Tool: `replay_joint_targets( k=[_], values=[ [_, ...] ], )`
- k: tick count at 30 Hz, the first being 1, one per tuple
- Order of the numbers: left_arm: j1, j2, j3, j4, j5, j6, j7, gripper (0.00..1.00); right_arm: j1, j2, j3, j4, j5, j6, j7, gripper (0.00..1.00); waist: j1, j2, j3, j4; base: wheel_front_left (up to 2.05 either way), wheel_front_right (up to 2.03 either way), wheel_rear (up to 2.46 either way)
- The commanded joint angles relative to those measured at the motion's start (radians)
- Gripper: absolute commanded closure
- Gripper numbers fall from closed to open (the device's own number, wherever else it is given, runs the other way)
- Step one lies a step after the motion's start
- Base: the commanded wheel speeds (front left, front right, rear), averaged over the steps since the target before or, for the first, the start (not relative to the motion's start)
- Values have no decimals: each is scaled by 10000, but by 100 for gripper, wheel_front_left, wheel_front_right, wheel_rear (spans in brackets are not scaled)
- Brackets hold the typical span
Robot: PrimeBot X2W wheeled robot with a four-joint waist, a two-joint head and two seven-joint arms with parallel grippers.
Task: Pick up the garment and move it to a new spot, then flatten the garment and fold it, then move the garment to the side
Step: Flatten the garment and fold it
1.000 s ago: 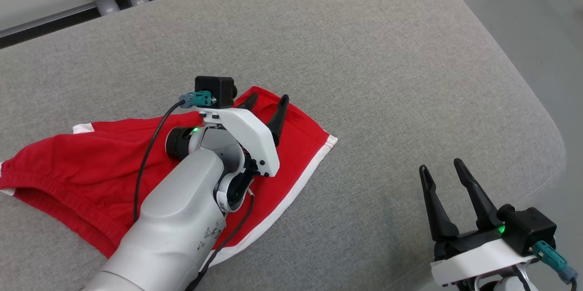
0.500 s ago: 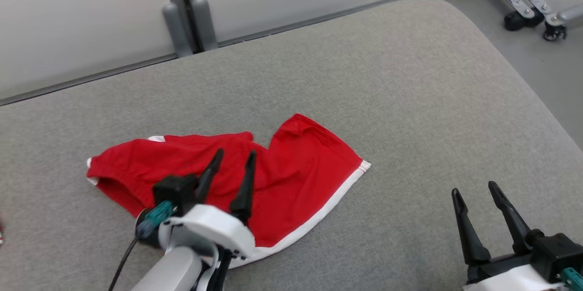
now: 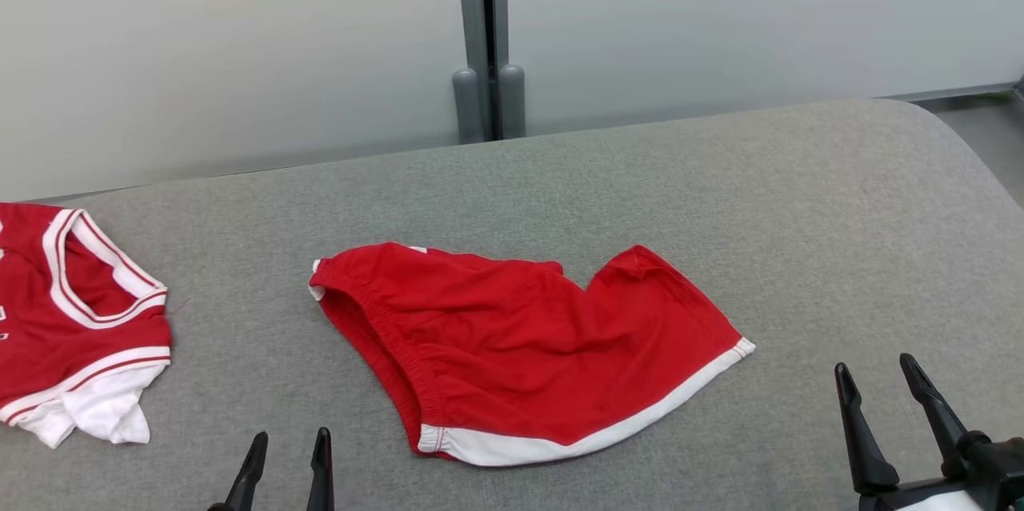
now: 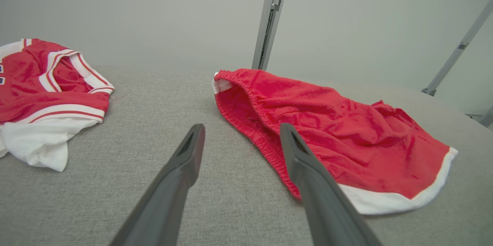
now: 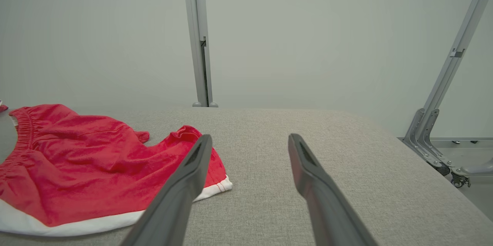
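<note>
left pincer [image 3: 291, 439] and right pincer [image 3: 873, 365] gape empty, short of the red white-hemmed cloth shorts [image 3: 520, 335]; likely standing clear before flattening

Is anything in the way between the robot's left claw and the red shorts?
No, nothing visible is. The open left gripper sits just short of the red shorts, with only bare grey padded surface between them. The red and white jersey lies off to the left, apart from both.
</note>
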Motion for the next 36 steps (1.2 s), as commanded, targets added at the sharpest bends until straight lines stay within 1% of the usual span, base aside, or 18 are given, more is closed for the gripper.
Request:
replay_joint_targets(
  k=[1, 3, 6, 10, 15, 27, 36],
  values=[
    [115, -102, 176, -14, 178, -182, 2, 0, 94, -15, -49, 78, -5, 1, -51, 0, 0, 0, -166, 215, 0, 0, 0],
    [325, -304, 497, 46, 472, -564, 2, 0, 114, 26, -62, 200, -33, 1, -50, 0, 0, 0, -193, 268, 0, 0, 0],
    [498, -621, 911, 175, 892, -1024, 2, 0, 143, 89, -53, 425, -63, 1, -51, 0, 0, 0, -246, 300, 0, 0, 0],
    [580, -994, 1427, 212, 1319, -1389, 1, 0, 173, 168, -37, 557, -77, 1, -50, 0, 0, 0, -288, 308, 0, 0, 0],
    [558, -1263, 1866, 268, 1661, -1783, 1, 0, 215, 249, -1, 643, -59, 1, -50, 0, 0, 0, -312, 396, 0, 0, 0],
    [672, -1442, 2338, 320, 1929, -2102, 1, 0, 160, 207, 131, 717, -37, 1, -50, 0, 0, 0, -425, 628, 0, 0, 0],
    [488, -1455, 2196, 322, 1821, -2103, 0, 0, 63, 155, 305, 708, -11, 1, -50, 0, 0, 0, -402, 619, 0, 0, 0]
  ],
)
